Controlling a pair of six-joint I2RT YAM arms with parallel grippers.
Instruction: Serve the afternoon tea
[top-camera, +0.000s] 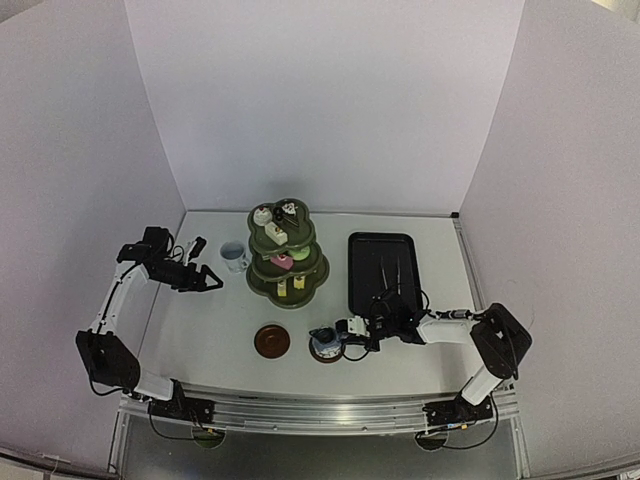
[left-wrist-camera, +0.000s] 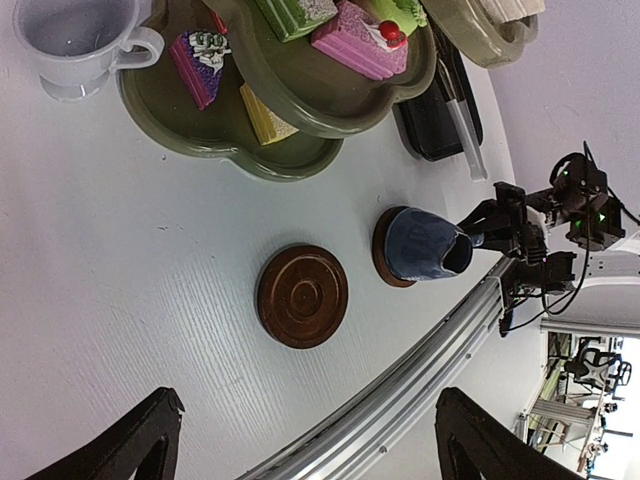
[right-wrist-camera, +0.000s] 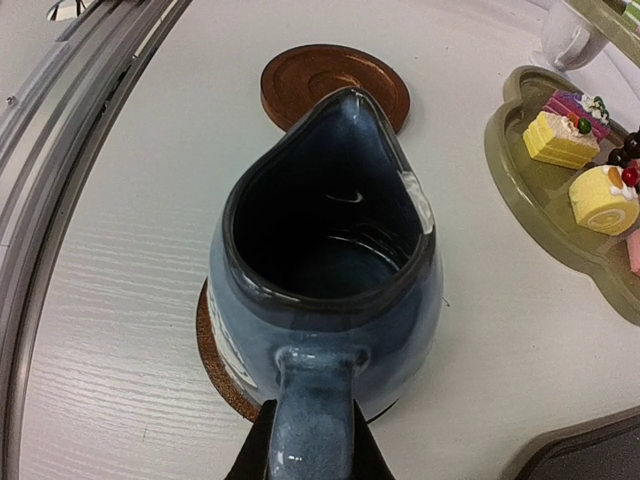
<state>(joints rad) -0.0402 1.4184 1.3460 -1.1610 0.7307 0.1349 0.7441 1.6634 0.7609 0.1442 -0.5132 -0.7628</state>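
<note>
the small blue glazed cup (top-camera: 325, 342), seated on a round brown coaster (right-wrist-camera: 215, 372) at the top view's lower centre, is clamped by the right pincer (right-wrist-camera: 310, 445); the left pincer (top-camera: 208, 281) is spread wide, empty.

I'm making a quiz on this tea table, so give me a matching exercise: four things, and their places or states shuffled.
1 small blue cup
2 white cup
3 metal tongs
4 left gripper

A in the black tray
B open, empty
C handle pinched by the right gripper
D beside the green tiered stand

Pairs: 1-C, 2-D, 3-A, 4-B
</note>
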